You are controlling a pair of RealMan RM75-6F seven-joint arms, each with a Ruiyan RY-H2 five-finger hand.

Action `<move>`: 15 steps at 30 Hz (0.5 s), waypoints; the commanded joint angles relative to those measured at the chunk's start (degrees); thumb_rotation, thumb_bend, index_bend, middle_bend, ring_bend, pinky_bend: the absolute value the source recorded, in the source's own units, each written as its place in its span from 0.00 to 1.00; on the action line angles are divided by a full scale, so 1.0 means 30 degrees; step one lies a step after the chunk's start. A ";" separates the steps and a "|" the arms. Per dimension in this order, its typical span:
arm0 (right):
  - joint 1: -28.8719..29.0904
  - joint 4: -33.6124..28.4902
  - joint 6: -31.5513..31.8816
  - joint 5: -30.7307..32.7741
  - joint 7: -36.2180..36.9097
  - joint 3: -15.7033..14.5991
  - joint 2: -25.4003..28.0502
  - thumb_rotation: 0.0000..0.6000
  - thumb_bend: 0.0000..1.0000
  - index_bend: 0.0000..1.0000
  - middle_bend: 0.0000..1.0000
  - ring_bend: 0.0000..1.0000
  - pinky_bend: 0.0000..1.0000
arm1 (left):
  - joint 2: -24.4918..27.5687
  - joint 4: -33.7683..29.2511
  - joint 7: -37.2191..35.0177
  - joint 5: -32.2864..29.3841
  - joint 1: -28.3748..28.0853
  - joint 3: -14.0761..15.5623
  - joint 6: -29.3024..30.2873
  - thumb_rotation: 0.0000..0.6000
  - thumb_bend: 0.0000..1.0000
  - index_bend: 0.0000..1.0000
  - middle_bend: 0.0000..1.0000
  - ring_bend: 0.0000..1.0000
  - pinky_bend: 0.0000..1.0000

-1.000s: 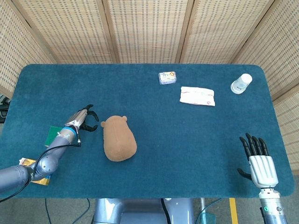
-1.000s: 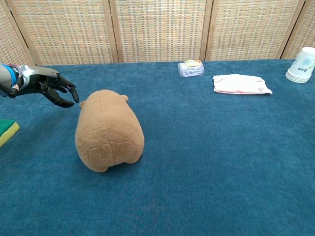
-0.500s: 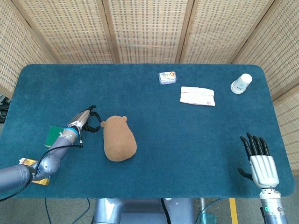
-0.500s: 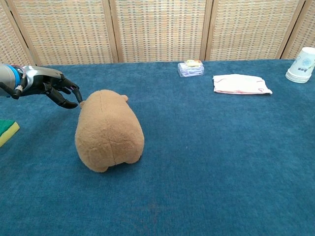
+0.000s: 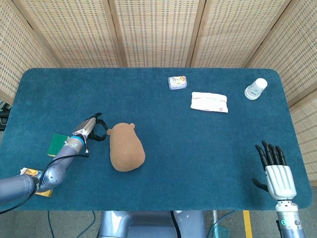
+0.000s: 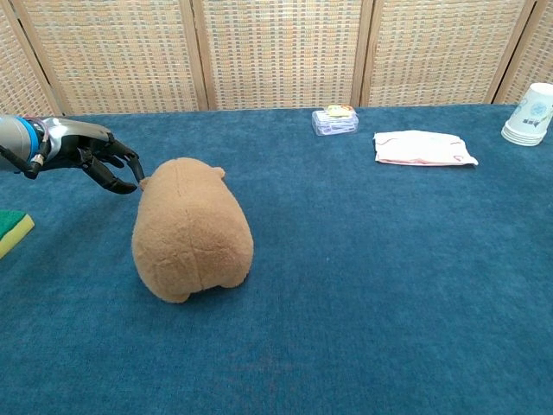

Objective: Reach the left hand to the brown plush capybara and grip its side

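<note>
The brown plush capybara (image 5: pixel 126 147) (image 6: pixel 190 229) lies on the blue table left of centre, head towards the far wall. My left hand (image 5: pixel 93 126) (image 6: pixel 97 158) hovers just left of its head, dark fingers apart and curved, fingertips at or almost at the plush near its ear. It holds nothing. My right hand (image 5: pixel 275 171) hovers over the table's near right corner, fingers spread and empty; the chest view does not show it.
A green sponge (image 5: pixel 56 144) (image 6: pixel 12 230) lies left of the left arm, a yellow item (image 5: pixel 35 181) at the near left edge. Far side: a small packet (image 5: pixel 177 82), a folded white cloth (image 5: pixel 209 101) and a stack of paper cups (image 5: pixel 255 89).
My left hand has moved right, closing the gap to the capybara's head until the fingertips reach the plush. The right hand and capybara have stayed put.
</note>
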 commanded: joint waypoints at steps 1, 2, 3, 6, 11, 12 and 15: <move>0.0007 -0.0040 0.0000 -0.0055 0.0017 -0.0032 0.0000 1.00 0.11 0.00 0.00 0.00 0.00 | -0.0116 0.0161 -0.0123 -0.0076 -0.0070 -0.0035 -0.0079 1.00 0.42 0.45 0.00 0.00 0.00; 0.0009 -0.0053 0.0006 -0.0089 0.0014 -0.0049 0.0000 1.00 0.11 0.00 0.00 0.00 0.00 | -0.0173 0.0227 -0.0137 -0.0101 -0.0105 -0.0018 -0.0122 1.00 0.42 0.45 0.00 0.00 0.00; 0.0012 -0.0066 0.0008 -0.0115 0.0013 -0.0064 0.0000 1.00 0.11 0.00 0.00 0.00 0.00 | -0.0243 0.0287 -0.0145 -0.0120 -0.0145 -0.0004 -0.0158 1.00 0.42 0.45 0.00 0.00 0.00; 0.0007 -0.0080 0.0010 -0.0150 0.0005 -0.0098 -0.0004 1.00 0.11 0.00 0.00 0.00 0.00 | -0.0492 0.0423 -0.0313 -0.0084 -0.0206 -0.0087 -0.0116 1.00 0.42 0.45 0.00 0.00 0.00; 0.0023 -0.0090 -0.0036 -0.0166 -0.0007 -0.0133 -0.0010 1.00 0.11 0.00 0.00 0.00 0.00 | -0.0657 0.0382 -0.0495 0.0116 -0.0240 -0.0146 -0.0084 1.00 0.42 0.45 0.00 0.00 0.00; 0.0031 -0.0091 -0.0050 -0.0181 -0.0028 -0.0145 -0.0018 1.00 0.11 0.00 0.00 0.00 0.00 | -0.0678 0.0356 -0.0571 0.0137 -0.0244 -0.0205 -0.0075 1.00 0.42 0.46 0.00 0.00 0.00; 0.0039 -0.0087 -0.0096 -0.0154 -0.0095 -0.0160 -0.0054 1.00 0.11 0.00 0.00 0.00 0.00 | -0.0631 0.0177 -0.0902 0.0251 -0.0185 -0.0442 -0.0079 1.00 0.42 0.47 0.00 0.00 0.00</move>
